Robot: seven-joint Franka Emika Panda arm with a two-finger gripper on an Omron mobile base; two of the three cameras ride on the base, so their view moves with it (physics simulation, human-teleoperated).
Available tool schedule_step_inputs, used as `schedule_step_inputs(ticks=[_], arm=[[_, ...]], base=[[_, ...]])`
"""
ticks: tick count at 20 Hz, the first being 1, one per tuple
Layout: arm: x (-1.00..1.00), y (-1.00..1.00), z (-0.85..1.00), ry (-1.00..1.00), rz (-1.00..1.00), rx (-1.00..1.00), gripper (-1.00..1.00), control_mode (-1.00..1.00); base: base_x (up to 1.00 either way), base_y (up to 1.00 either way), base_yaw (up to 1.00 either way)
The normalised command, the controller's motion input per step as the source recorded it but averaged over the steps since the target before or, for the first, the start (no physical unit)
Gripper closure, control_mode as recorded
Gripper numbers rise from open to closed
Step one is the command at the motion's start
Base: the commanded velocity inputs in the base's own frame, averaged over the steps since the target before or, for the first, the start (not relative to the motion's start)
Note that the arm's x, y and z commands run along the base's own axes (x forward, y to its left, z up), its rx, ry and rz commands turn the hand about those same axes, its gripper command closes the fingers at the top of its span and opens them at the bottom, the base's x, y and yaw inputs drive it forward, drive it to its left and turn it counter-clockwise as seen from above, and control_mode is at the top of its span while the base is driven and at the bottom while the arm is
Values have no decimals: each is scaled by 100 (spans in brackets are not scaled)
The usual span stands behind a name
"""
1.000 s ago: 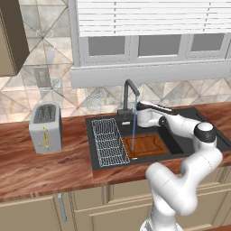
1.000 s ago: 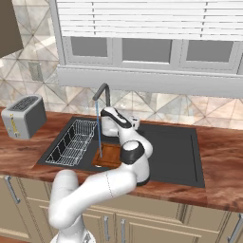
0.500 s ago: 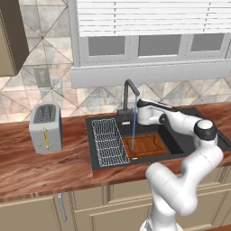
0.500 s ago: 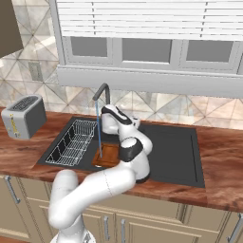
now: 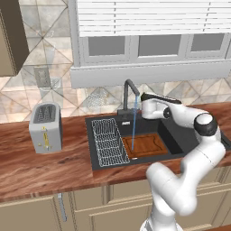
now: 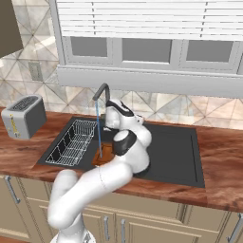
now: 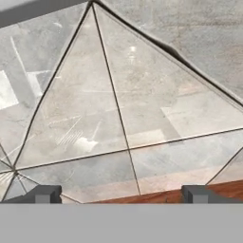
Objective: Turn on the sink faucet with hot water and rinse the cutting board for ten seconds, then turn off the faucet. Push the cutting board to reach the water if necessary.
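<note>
The dark grey sink faucet [image 5: 128,91] [image 6: 101,90] stands at the back of the black sink [image 5: 90,135] [image 6: 178,159]. The water [image 5: 133,126] [image 6: 98,130] falls as a thin blue stream onto the left part of the reddish-brown cutting board [image 5: 149,145] [image 6: 106,154], which lies flat on the basin floor. My gripper [image 5: 142,100] [image 6: 110,105] [image 7: 119,194] hovers just right of the spout and points at the tiled wall. It is open, its tips wide apart with nothing between them.
A silver wire rack [image 5: 109,140] [image 6: 73,142] fills the left side of the basin. A toaster [image 5: 45,127] [image 6: 23,116] stands on the wooden counter [image 5: 40,164] to the left. The tiled backsplash [image 7: 118,95] is close ahead of the hand.
The water keeps running onto the board. The hand has risen and shifted a little to the right beside the spout.
</note>
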Motion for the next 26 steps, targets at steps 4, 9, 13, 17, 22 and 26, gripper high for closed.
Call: schedule_step_inputs(ticks=[4,9,13,17,22,26], arm=[[-8,-19,48,22,0,3,-100,-100],[-6,-1,61,29,0,1,-100,-100],[-4,0,70,34,0,0,-100,-100],[0,0,75,34,0,1,-100,-100],[0,-3,70,30,2,5,-100,-100],[0,-5,41,28,6,7,-100,-100]], base=[[0,0,0],[0,0,0],[0,0,0],[0,0,0],[0,0,0],[0,0,0]])
